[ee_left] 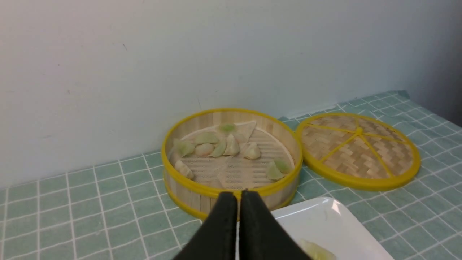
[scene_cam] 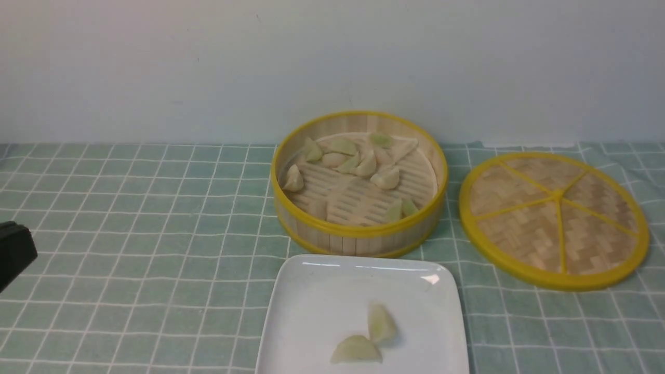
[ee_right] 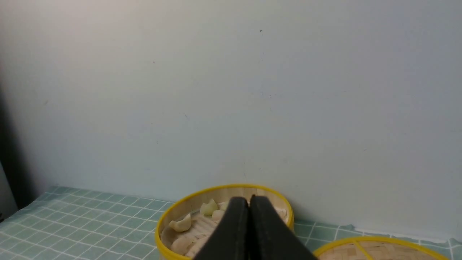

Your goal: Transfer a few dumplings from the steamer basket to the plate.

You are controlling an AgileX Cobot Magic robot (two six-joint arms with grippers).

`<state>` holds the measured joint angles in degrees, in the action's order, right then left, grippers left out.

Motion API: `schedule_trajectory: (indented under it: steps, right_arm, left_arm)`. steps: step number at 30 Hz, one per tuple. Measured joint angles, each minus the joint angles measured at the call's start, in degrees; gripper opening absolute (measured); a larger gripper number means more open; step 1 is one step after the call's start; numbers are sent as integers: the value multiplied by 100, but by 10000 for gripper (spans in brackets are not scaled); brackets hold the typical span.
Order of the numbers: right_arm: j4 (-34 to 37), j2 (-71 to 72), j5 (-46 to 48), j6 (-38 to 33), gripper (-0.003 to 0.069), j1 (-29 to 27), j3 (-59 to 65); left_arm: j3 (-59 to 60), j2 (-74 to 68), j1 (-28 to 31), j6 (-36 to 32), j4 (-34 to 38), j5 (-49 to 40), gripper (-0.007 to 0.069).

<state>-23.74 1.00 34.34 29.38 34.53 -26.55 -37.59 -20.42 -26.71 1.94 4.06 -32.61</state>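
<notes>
In the front view the plate (scene_cam: 311, 291) runs off the bottom edge; only a corner of the left gripper (scene_cam: 18, 252) shows. The right gripper (ee_right: 249, 198) hides part of the basket (ee_right: 169, 213).

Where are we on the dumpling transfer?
Done: two dumplings lie on the plate. In hand: nothing; left gripper and right gripper are shut, empty, clear of the basket. Left: perhaps one or two more from the steamer basket, which holds many.
</notes>
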Motion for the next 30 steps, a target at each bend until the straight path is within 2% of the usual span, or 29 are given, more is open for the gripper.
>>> schedule_trajectory:
  steps: [13, 16, 19, 23, 27, 30]
  right_arm:
    - [-5, 0, 0, 0, -14, 0, 0]
    - [-5, 0, 0, 0, -14, 0, 0]
    - [-5, 0, 0, 0, -14, 0, 0]
    - [-5, 0, 0, 0, -14, 0, 0]
    - [-5, 0, -6, 0, -14, 0, 0]
    - [-5, 8, 13, 0, -14, 0, 0]
  left_arm:
    - [135, 45, 0, -88, -247, 13, -6]
    - [467, 261, 175, -239, -271, 219, -6]
    - [1348, 835, 863, -598, -83, 764, -6]
    - [2596, 1692, 1810, -843, 109, 1059, -6]
    - [3576, 2092, 2301, -888, 110, 1072, -6]
    - [3851, 2106, 2320, -894, 77, 1028, -6]
